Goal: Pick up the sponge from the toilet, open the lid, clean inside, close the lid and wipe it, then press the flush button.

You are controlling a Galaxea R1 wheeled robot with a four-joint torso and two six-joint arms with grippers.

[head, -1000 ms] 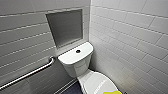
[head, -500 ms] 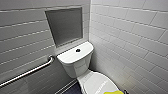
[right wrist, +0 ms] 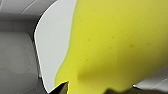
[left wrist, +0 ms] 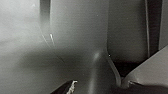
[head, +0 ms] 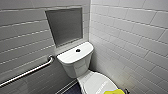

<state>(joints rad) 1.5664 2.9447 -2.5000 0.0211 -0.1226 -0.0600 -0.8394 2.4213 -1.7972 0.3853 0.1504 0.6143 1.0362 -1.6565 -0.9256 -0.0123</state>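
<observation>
The right gripper (right wrist: 98, 88) is seen at the end of the toilet (head: 83, 75) farthest from the tank (head: 75, 61). Its fingers are spread, with one dark tip at one edge of the sponge (right wrist: 120, 45) and the other tip at the opposite edge, so that the yellow body lies between them. Whether the pads press on it cannot be told. The sponge is laid on the lid (right wrist: 52, 50), which is shut down flat over the bowl, and in the head view it is found at the lid's end away from the tank. The fingers of the left gripper (left wrist: 100, 86) are spread as well, with blurred grey surfaces seen between and beyond them. Its place relative to the tank cannot be told. A strip of dark floor (head: 71, 88) is seen at the foot of the tank, on its left. The flush button (head: 78, 50), small, dark and round, is set in the middle of the tank's flat white top. A metal grab bar (head: 27, 72) is fixed to the wall left of the tank, sloping down away from it. A grey square recess (head: 64, 26) is let into the wall directly above and behind the tank. Pale tiled walls (head: 130, 37) are met in a corner just right of the tank.
</observation>
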